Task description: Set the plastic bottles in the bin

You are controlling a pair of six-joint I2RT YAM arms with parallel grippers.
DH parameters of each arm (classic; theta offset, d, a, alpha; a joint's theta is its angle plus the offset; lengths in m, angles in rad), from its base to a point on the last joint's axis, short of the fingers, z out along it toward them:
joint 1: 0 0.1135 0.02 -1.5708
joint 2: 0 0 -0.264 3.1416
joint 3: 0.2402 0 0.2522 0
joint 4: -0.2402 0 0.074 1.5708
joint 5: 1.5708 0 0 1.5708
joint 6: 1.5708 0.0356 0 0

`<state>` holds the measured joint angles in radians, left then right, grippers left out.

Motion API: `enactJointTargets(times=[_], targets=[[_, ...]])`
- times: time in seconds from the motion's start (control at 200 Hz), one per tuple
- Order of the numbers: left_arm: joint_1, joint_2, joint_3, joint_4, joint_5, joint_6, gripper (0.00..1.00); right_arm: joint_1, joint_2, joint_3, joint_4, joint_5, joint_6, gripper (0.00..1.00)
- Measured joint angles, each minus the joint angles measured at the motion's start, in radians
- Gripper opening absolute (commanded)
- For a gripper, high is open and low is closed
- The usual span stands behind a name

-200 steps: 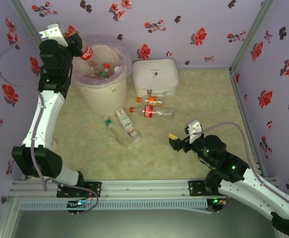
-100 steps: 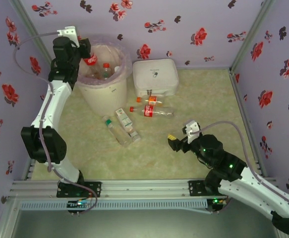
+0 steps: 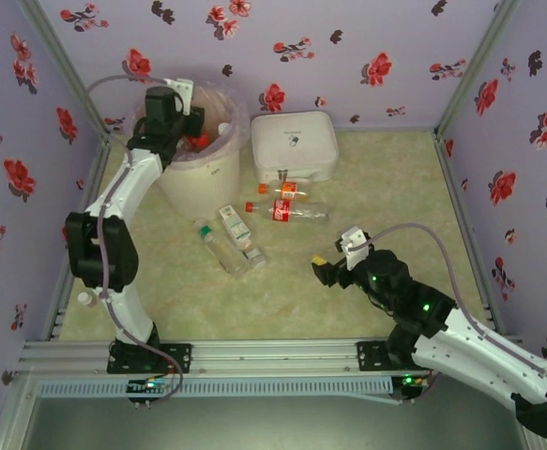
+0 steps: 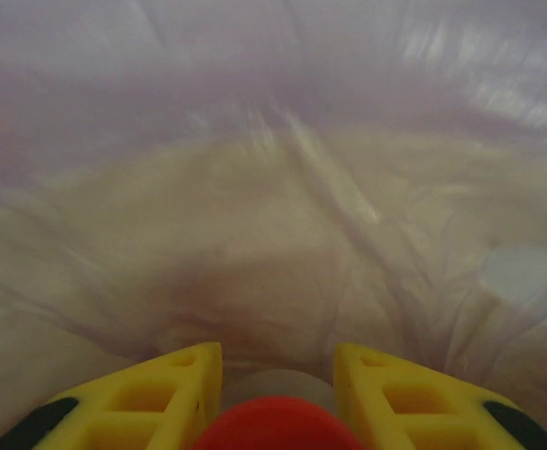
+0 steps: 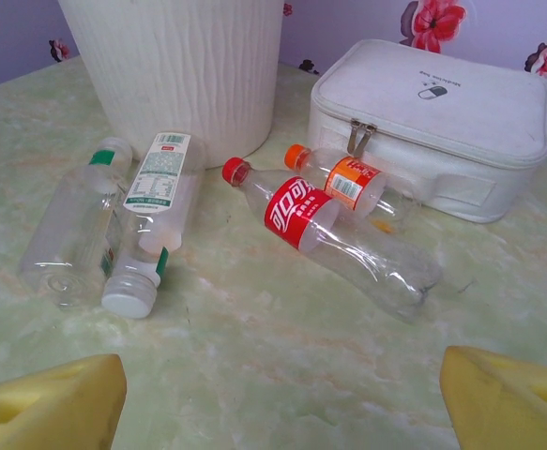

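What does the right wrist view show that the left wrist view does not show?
Right wrist view: four bottles lying on the table, namely the green-cap bottle, white-cap bottle, red-label bottle and orange-cap bottle, the white case, the bin's outer wall, and the open right gripper. Left wrist view: the pinkish bag from inside, and the left gripper shut on the held bottle, whose red cap sits between the yellow fingers. Both: the bin, outside in one, inside in the other, and yellow fingers at the bottom edge.
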<state>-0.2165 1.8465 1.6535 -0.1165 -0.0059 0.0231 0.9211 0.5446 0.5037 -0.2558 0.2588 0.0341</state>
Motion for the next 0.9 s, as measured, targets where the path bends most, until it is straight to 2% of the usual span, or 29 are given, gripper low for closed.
enactJointTargets(times=[0.285, 0.405, 0.58, 0.795, 0.9], targets=[[-0.006, 0.004, -0.019, 0.027, 0.007, -0.002, 0.0, 0.0, 0.005, 0.0, 0.0, 0.0, 0.0, 0.87], [-0.006, 0.004, -0.019, 0.03, 0.007, -0.012, 0.35, 0.0, 0.013, 0.0, 0.0, 0.0, 0.0, 0.88], [-0.005, -0.018, -0.018, -0.016, 0.019, -0.016, 0.69, 0.0, 0.016, 0.0, 0.0, 0.0, -0.008, 0.88], [0.0, -0.082, 0.052, -0.172, 0.026, -0.014, 0.97, 0.0, 0.056, 0.0, 0.018, 0.0, -0.008, 0.88], [0.007, -0.146, 0.101, -0.217, 0.026, -0.016, 1.0, 0.0, 0.069, 0.0, 0.021, 0.0, -0.008, 0.88]])
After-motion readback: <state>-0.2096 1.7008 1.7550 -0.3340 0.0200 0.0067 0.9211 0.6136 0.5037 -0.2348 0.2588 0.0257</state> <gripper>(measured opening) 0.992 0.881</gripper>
